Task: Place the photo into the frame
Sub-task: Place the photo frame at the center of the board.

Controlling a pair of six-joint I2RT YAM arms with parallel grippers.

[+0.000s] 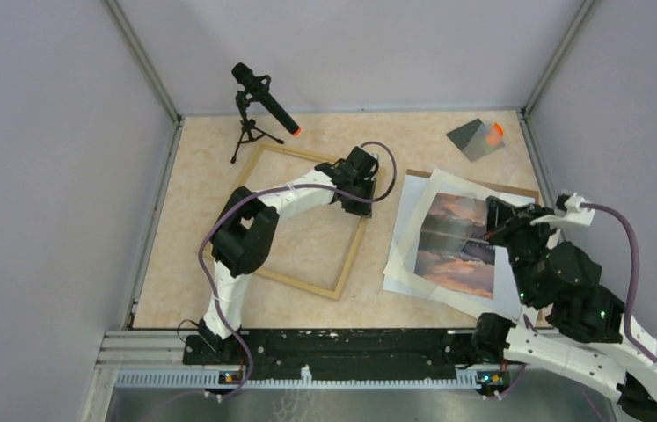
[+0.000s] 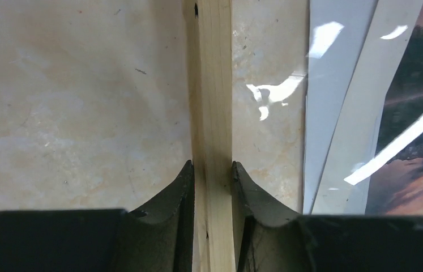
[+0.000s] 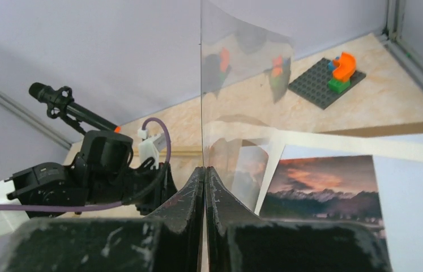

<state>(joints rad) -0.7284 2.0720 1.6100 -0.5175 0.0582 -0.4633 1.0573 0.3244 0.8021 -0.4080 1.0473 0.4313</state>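
Note:
The frame (image 1: 302, 283) of thin light wood lies flat at the middle left of the table. My left gripper (image 1: 355, 198) is shut on its right strip; in the left wrist view the strip (image 2: 212, 85) runs between the fingers (image 2: 212, 165). The photo (image 1: 456, 246), a sunset over mountains, lies on a stack of white sheets to the right of the frame and also shows in the right wrist view (image 3: 322, 187). My right gripper (image 3: 204, 169) is shut on the edge of a clear pane (image 3: 243, 85), held tilted up above the photo.
A brown backing board (image 1: 518, 188) lies under the white sheets (image 1: 404, 264). A microphone on a small tripod (image 1: 259, 97) stands at the back left. A grey brick plate with coloured bricks (image 1: 476, 138) sits at the back right. Walls enclose the table.

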